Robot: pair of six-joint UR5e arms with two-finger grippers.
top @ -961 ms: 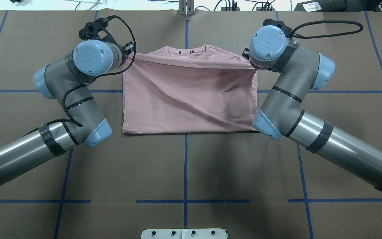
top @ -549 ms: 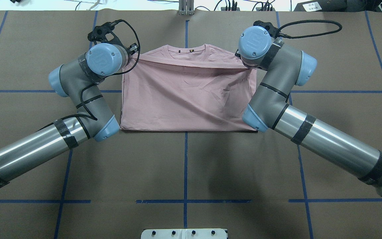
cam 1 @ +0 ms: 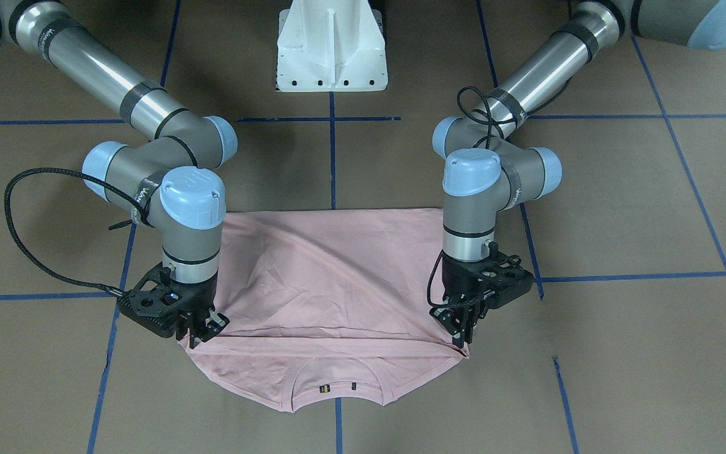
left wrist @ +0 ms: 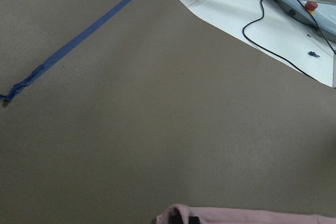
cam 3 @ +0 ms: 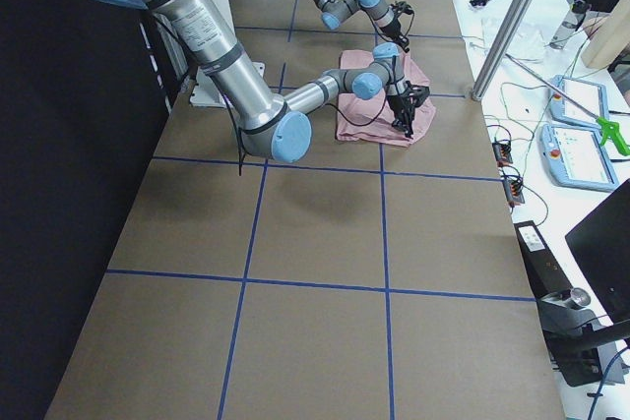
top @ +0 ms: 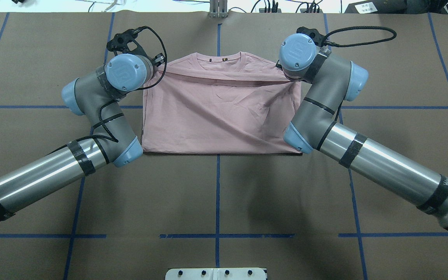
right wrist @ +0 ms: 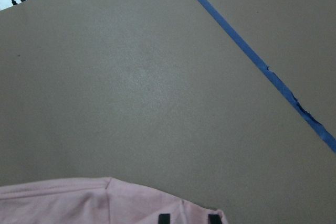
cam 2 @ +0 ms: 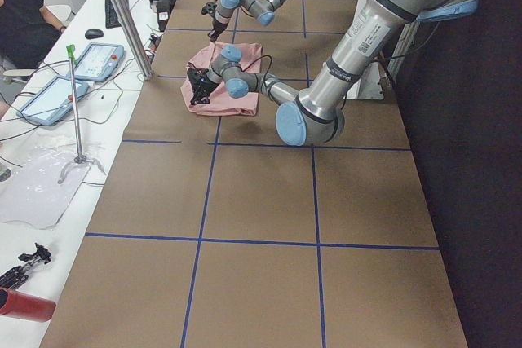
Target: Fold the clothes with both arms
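We see the pale pink T-shirt (top: 220, 116) lying flat toward twelve o'clock of the table's (top: 286, 194) centre in the overhead view. It is soft, faintly creased knit, folded into a near rectangle, with its ribbed round collar (top: 219, 59) at the far edge. The lower part is doubled up over the body, so a straight fold edge runs just below the collar and only plain pink cloth shows. The left gripper (cam 1: 462, 333) is starting to open on that edge at the shirt's ten o'clock corner, and the right gripper (cam 1: 202, 329) is opening at the two o'clock corner. The cloth puckers into small peaks at both. The left arm (top: 33, 179) and right arm (top: 387, 171) are smooth silver tubes with grey elbows and glossy blue caps. From overhead those caps cover the black fingers almost entirely. In the right wrist view only two black fingertips (right wrist: 164, 218) show at six o'clock, cut off by the frame, with pink fabric bunched around them. The left wrist view shows even less. The table is matte brown paper crossed by blue tape lines (top: 217, 194). The side views show the shirt too small for us to read any detail.
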